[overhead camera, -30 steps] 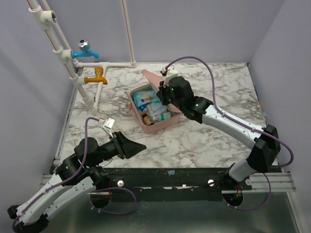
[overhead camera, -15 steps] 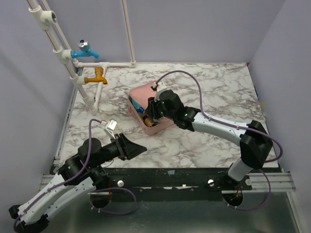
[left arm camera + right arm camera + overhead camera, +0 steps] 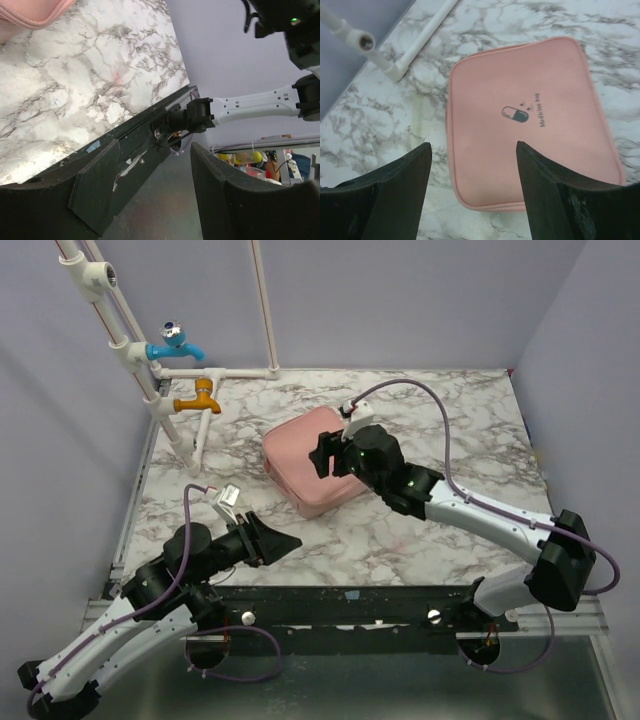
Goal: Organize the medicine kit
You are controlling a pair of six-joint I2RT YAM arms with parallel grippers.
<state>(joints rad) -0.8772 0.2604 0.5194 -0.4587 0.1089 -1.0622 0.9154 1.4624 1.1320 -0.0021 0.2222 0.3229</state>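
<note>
The medicine kit (image 3: 300,475) is a pink soft case lying shut on the marble table, lid down. Its pill logo (image 3: 515,114) faces up in the right wrist view. My right gripper (image 3: 322,455) hovers just above the lid, open, with nothing between its fingers (image 3: 472,147). The contents of the case are hidden. My left gripper (image 3: 293,539) is held high by the table's near edge, well short of the kit, and is open and empty (image 3: 154,147). A pink corner of the kit (image 3: 30,12) shows at the top left of the left wrist view.
A white pipe frame (image 3: 265,310) with a blue tap (image 3: 175,343) and an orange tap (image 3: 200,398) stands at the back left, close behind the kit. Grey walls close in the table. A black rail (image 3: 350,595) runs along the near edge.
The kit's lid has swung down from open to shut under my right gripper. That gripper then opened and drew back a little. The left arm has barely moved.
</note>
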